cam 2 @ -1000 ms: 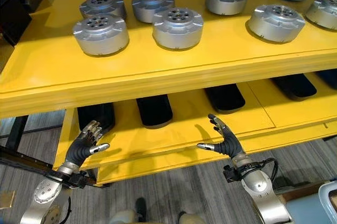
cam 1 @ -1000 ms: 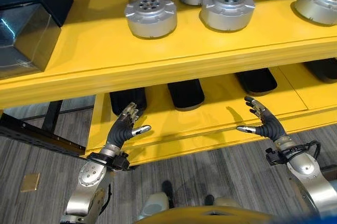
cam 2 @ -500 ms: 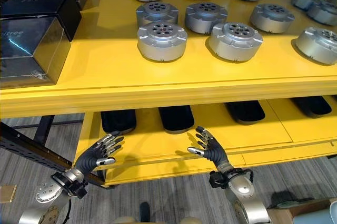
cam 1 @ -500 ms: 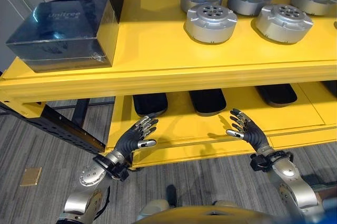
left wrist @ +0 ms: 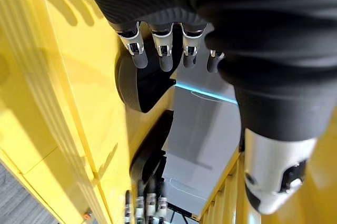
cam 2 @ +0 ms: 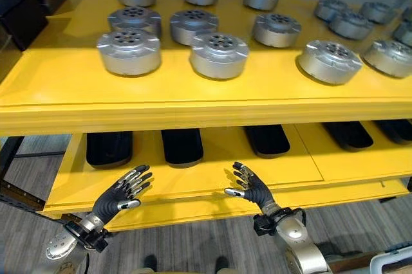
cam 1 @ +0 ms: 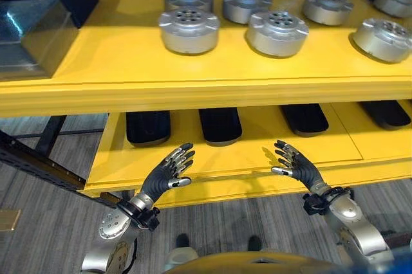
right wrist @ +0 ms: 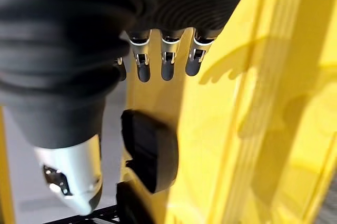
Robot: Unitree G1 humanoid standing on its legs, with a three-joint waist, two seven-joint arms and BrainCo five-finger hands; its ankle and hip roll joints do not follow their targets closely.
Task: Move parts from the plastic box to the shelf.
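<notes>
Left hand (cam 1: 166, 174): fingers spread, holding nothing, over the lower yellow shelf (cam 1: 251, 152) | Right hand (cam 1: 297, 168): fingers spread, holding nothing, over the same level | Silver round parts (cam 1: 188, 30): on the upper shelf board, above and beyond both sets of fingertips | Black pads (cam 1: 219, 125): just past the fingertips

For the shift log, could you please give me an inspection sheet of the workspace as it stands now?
Surface: yellow shelf, top and lower tier.
Job's things: silver round parts standing in rows on the top tier; plastic box partly in view at the lower right, beyond the right arm.
Clutter: black boxes at top tier's left end; black oblong pads on lower tier.
Hands: left hand and right hand open, empty, over lower tier's front edge.
Cables: nothing seen.
Surroundings: grey floor.
</notes>
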